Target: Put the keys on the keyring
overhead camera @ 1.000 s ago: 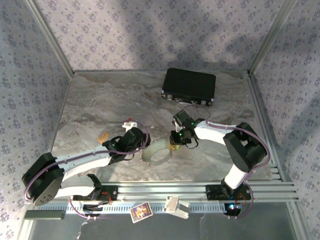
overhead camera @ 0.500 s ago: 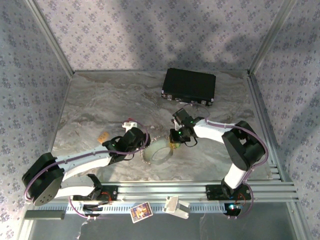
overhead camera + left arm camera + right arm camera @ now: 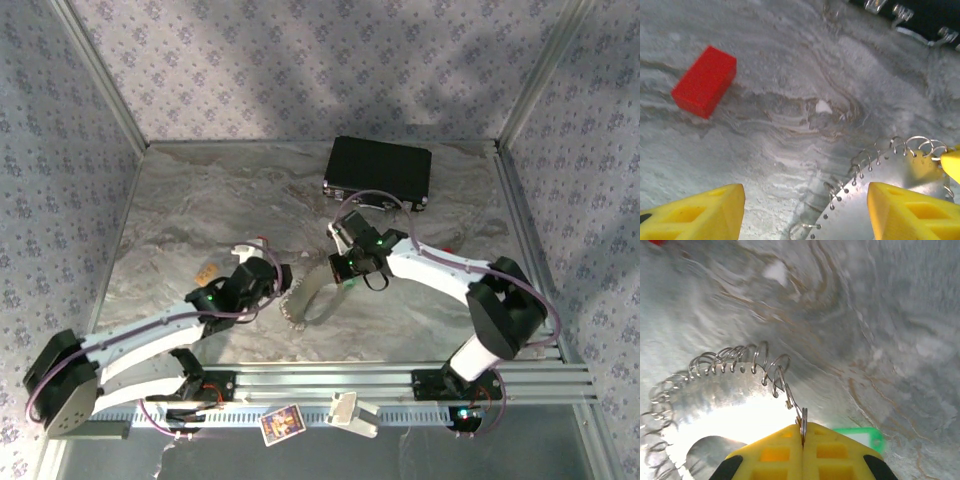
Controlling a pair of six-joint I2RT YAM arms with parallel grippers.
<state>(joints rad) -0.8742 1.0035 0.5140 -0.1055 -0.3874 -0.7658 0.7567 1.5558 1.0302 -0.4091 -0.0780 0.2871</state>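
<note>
keyring (image 3: 308,298): long axis diagonal in the top view, near-left to far-right; far end at right tool
right tool (image 3: 802,432): clamped on one keyring wire loop
left tool (image 3: 806,207): jaws wide

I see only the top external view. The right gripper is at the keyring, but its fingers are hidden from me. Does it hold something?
Observer: Yes. In the right wrist view the right gripper is shut on one wire loop of the keyring.
Operator: Where is the green key?
Observer: Its green head pokes out beside those closed fingers; whether it hangs on a loop is hidden.
Operator: Does the left gripper hold the ring?
Observer: No. In the left wrist view the left gripper is open, gripping nothing.
</note>
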